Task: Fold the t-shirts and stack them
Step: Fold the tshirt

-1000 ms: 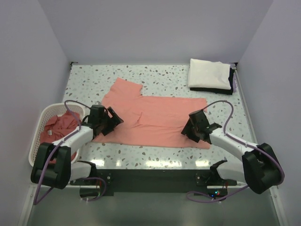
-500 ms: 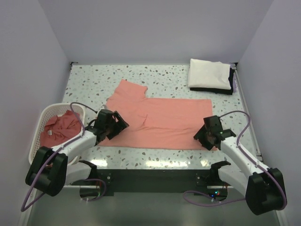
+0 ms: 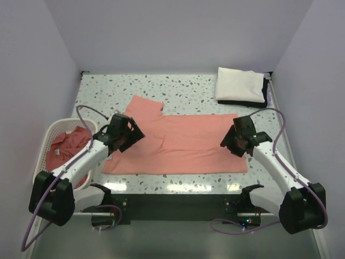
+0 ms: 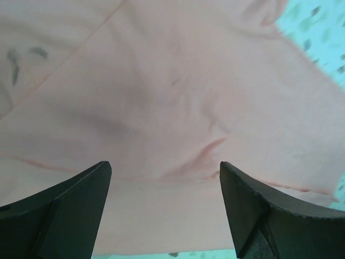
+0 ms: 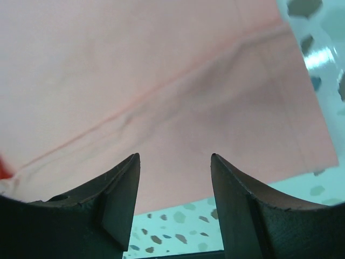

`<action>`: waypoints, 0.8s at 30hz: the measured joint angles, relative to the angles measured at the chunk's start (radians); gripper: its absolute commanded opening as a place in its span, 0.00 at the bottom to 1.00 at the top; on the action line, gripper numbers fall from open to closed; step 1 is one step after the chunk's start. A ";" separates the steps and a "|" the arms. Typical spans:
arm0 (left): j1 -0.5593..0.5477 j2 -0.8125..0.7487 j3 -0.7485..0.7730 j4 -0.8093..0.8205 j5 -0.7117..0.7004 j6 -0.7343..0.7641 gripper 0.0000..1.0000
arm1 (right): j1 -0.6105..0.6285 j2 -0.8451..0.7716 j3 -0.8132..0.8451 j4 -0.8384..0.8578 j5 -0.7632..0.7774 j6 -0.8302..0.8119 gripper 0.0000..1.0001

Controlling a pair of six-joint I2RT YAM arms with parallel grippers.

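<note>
Shirt laid flat, both grippers open over it

Salmon-pink spread t-shirt (image 3: 183,144) lies across the middle of the speckled table (image 3: 108,91), its body running left to right and one sleeve reaching toward the upper left of the top view. The left gripper (image 3: 127,135) sits over the shirt's left end, near the sleeve. In the left wrist view its fingers (image 4: 81,189) stand wide apart with only smooth pink cloth between and beneath them. The right gripper (image 3: 240,141) sits over the shirt's right end. In the right wrist view its fingers (image 5: 121,183) are apart too, less widely, with nothing clamped between them. A hem runs behind them and the table shows at the lower right. At the left edge of the top view a white lattice basket (image 3: 40,164) holds a second, bunched t-shirt (image 3: 63,148). At the upper right a folded white cloth (image 3: 241,85) rests on a dark cloth (image 3: 253,103)
</note>
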 measured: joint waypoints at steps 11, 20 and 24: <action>0.198 0.454 0.684 0.042 -0.109 0.203 0.79 | -0.003 0.335 0.335 0.241 -0.097 -0.172 0.58; 0.203 0.846 1.005 0.079 -0.180 0.493 0.71 | -0.005 0.505 0.441 0.349 -0.185 -0.221 0.57; 0.203 0.983 1.112 0.075 -0.186 0.587 0.67 | -0.005 0.505 0.441 0.365 -0.207 -0.227 0.57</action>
